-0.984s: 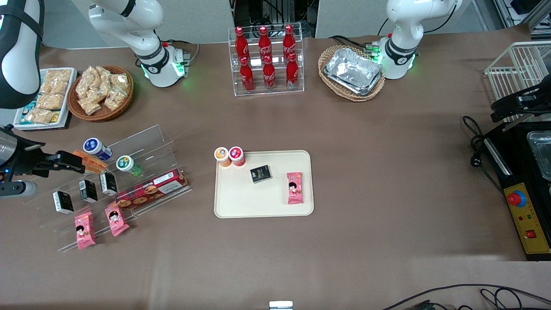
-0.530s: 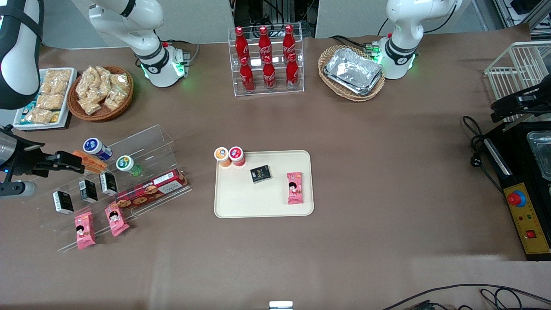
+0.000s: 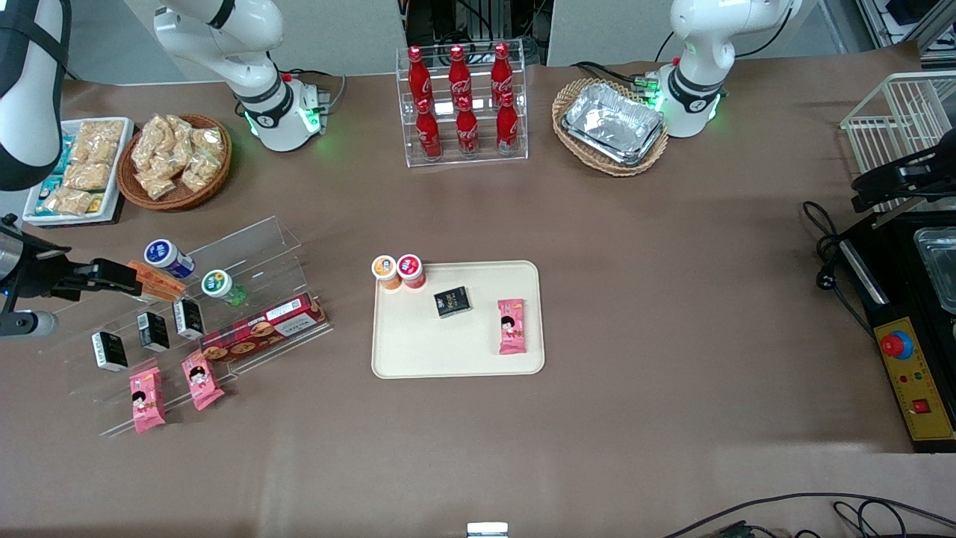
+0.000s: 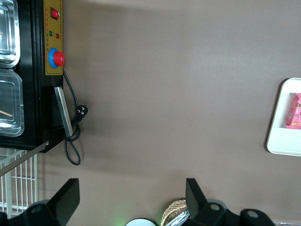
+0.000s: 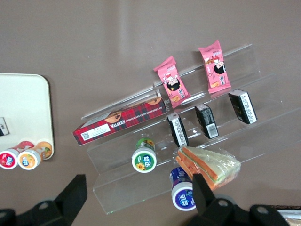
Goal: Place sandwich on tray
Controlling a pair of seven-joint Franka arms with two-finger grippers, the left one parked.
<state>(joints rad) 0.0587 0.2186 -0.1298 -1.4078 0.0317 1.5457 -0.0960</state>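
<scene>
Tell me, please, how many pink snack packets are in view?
3. One lies on the tray; two sit on the clear stand's lowest step, nearer the camera than the open gripper.

Sandwich (image 5: 209,165): wrapped wedge on clear shelf (image 5: 225,136), touching blue-lidded tub (image 5: 182,189).
Hand (image 5: 136,200): two dark fingers spread wide above the shelf, holding nothing.
Tray (image 5: 26,106): cream corner, apart from red box (image 5: 120,121).
</scene>
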